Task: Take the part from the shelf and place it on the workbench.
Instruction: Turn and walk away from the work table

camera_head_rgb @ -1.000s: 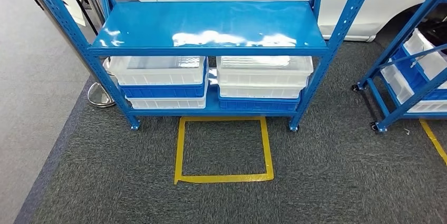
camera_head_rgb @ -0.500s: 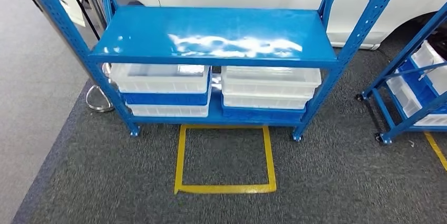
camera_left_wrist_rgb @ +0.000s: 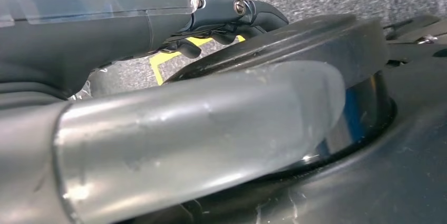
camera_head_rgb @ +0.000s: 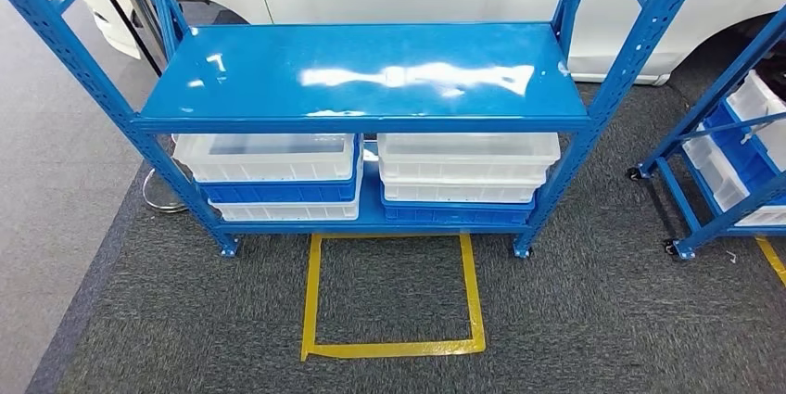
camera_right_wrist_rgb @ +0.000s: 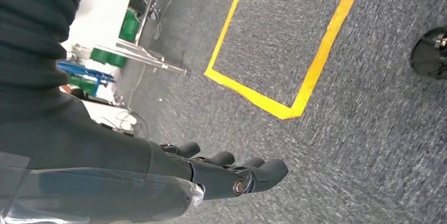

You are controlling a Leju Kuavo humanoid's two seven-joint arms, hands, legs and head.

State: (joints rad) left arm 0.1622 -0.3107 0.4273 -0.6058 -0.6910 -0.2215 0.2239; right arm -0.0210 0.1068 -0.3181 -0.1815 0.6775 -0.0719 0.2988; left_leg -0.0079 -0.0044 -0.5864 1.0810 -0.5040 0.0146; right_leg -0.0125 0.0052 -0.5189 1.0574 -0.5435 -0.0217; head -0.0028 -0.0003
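Right wrist view: right hand fingers extended, empty; left hand unclear.

Bright, even overhead light; white glare streaks across the blue shelf top in the frame's upper centre. Left wrist view is dim, its close thumb soft. Carpet slightly motion-blurred

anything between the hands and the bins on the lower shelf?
Yes. The upper shelf board overhangs the white and blue bins, so only their front faces are open. The right hand hangs low over carpet; the left hand hangs too. No part is visible.
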